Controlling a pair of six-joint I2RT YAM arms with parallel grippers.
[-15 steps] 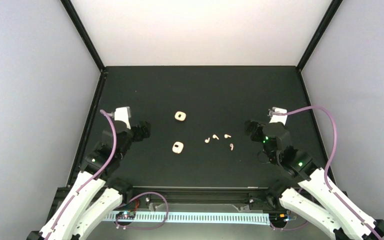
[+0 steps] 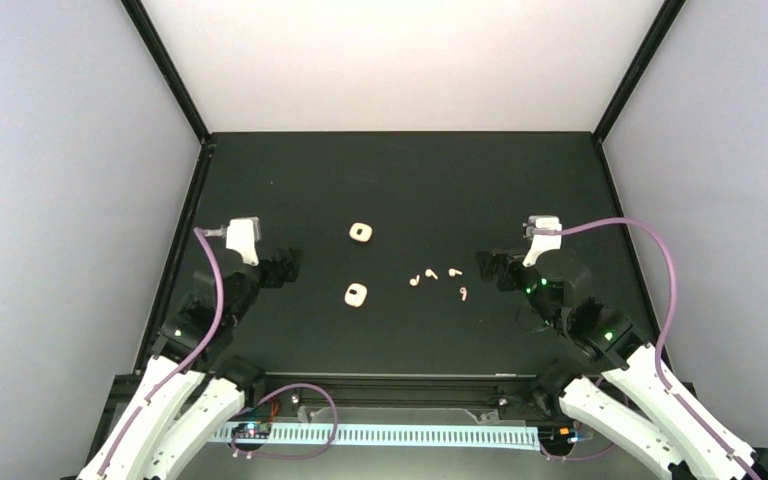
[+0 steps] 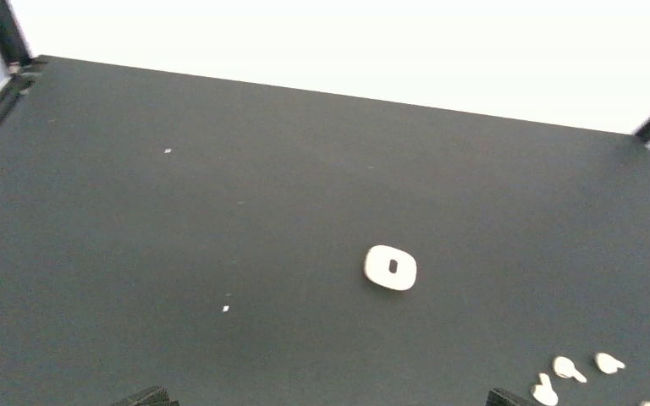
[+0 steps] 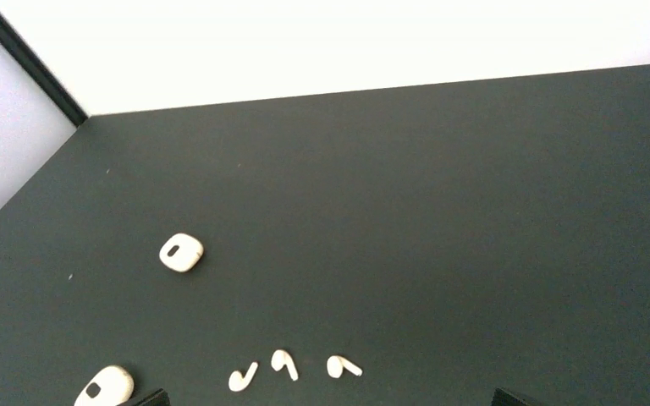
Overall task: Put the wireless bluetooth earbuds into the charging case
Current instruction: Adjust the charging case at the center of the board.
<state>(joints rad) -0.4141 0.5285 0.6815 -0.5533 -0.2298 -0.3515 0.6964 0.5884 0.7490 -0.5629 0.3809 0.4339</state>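
Matte black table (image 2: 400, 180) inside pale walls with black corner posts. Near centre, two small cream-white rounded charging cases, well apart: far case (image 2: 361, 232), near case (image 2: 355, 295). Just right of those, four tiny cream-white earbuds (image 2: 430, 274) with short stems, three in a row and a fourth earbud (image 2: 463, 294) slightly nearer; all loose on the surface, outside both cases. Left gripper (image 2: 283, 266) left of the cases, pointing right, jaws spread wide, holding nothing. Right gripper (image 2: 488, 268) right of the earbuds, pointing left, likewise spread wide and bare.
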